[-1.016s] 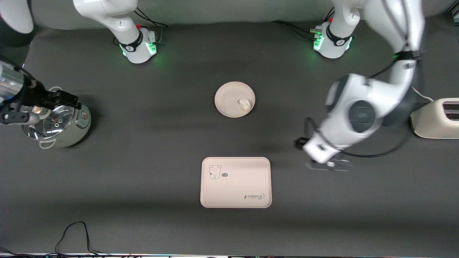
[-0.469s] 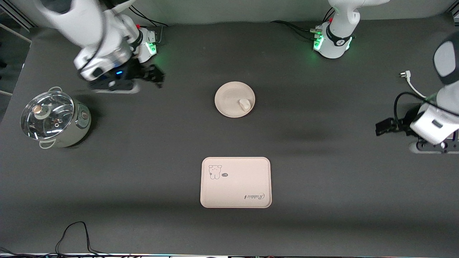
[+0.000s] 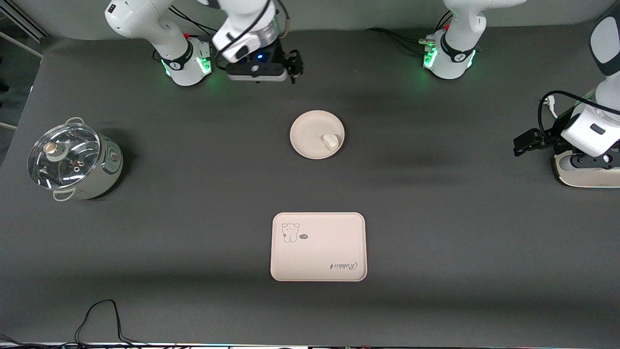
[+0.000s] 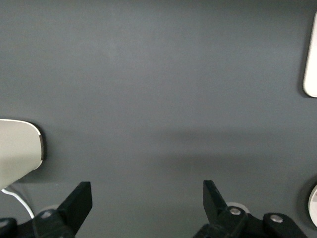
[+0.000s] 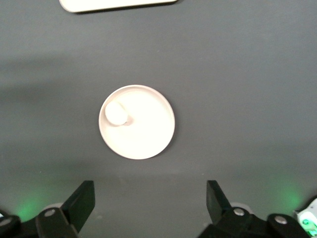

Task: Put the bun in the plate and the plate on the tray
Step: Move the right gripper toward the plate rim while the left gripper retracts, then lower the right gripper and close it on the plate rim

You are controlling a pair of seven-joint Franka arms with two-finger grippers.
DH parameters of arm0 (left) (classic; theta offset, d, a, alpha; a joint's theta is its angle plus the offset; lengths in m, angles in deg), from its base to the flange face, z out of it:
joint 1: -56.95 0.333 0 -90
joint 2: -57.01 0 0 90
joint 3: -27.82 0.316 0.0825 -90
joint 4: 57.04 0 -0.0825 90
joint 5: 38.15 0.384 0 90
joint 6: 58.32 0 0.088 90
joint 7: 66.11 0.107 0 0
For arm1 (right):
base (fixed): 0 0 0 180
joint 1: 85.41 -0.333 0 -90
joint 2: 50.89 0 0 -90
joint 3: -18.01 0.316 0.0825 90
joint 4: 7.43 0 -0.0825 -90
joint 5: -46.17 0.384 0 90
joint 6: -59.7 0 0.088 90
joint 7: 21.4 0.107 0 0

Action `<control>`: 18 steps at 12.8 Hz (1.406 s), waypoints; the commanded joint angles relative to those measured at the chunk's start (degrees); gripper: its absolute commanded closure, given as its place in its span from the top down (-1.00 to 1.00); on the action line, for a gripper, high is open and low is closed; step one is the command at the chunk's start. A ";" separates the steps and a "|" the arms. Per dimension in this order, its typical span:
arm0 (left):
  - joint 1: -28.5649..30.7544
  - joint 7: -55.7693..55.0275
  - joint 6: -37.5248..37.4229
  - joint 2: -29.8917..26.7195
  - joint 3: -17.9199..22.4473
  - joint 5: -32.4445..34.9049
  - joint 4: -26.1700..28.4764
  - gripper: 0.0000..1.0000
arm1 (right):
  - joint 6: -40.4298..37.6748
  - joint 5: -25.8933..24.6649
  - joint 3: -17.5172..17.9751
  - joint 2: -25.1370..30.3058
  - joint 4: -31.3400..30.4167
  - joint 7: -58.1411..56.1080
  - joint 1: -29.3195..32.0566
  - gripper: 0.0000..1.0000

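The bun [image 3: 331,141], a small off-white rounded lump with a smooth matte skin, lay inside the plate [image 3: 310,133], close to the rim on the side toward the left arm's end of the table. The plate was round, plain cream-pink, with a low raised rim, and sat on the dark grey matte table cover [image 3: 436,252]. The tray [image 3: 318,252], a cream-pink rectangle with rounded corners, a bear cartoon and script lettering, lay flat nearer the front camera than the plate and well apart from it. Nothing lay on the tray.

The right gripper [image 5: 148,206] hung over the table cover near the right arm's base; its black wedge-shaped fingers stood wide apart with nothing between them. The right wrist view showed the plate and bun below it.

The left gripper [image 4: 147,203] hung at the left arm's end of the table, over the edge of a glossy cream toaster [image 3: 583,178], fingers spread wide and holding nothing.

A cream-white electric pot with a glass lid [image 3: 63,155] stood at the right arm's end.
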State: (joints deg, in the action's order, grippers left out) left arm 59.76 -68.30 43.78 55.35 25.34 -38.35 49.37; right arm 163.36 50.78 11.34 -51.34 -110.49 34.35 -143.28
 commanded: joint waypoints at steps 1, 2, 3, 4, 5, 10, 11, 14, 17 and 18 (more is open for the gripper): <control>-1.04 -1.15 -0.41 -0.71 0.28 -0.50 0.11 1.00 | 2.41 4.43 -1.06 -0.70 -0.11 -2.03 0.48 1.00; -0.61 -1.06 -0.93 -0.62 0.28 -0.50 0.11 1.00 | 3.90 5.05 -1.32 -0.44 -1.60 -4.40 0.74 1.00; -0.08 -0.97 -1.03 -0.27 0.55 -1.11 -0.16 1.00 | 5.66 6.62 -1.67 -0.26 -3.79 -6.34 1.44 1.00; 0.44 -1.15 -1.72 -0.35 0.46 -1.12 -0.85 1.00 | 8.20 9.42 -1.68 0.27 -6.77 -9.05 2.58 1.00; 0.54 -1.06 -2.34 -0.36 0.46 -0.51 -1.73 1.00 | 11.62 11.71 -1.76 0.53 -9.76 -11.78 3.02 1.00; 0.98 -0.19 -1.90 -0.45 0.37 0.46 -3.23 1.00 | 32.79 25.06 -1.68 0.54 -25.84 -24.51 3.29 1.00; 1.06 -0.09 -1.91 -0.36 0.37 1.07 -3.15 1.00 | 35.62 27.45 -1.68 -0.42 -27.52 -27.51 3.21 1.00; 0.89 -1.06 -1.90 -0.44 0.28 0.90 -3.41 1.00 | 44.23 31.59 -1.33 -5.07 -30.79 -33.24 2.33 1.00; 0.63 -1.06 -1.91 -0.36 0.20 0.64 -3.59 1.00 | 54.42 31.60 -1.24 -12.19 -31.76 -33.51 -0.74 1.00; 0.63 -1.06 -1.91 -0.36 0.20 0.55 -3.59 1.00 | 57.50 31.60 -1.24 -14.12 -32.28 -33.51 -1.71 1.00</control>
State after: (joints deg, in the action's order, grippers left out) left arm 60.61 -68.58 42.89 55.31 25.71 -38.27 46.55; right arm 215.62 80.45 10.25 -61.40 -142.84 2.90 -143.19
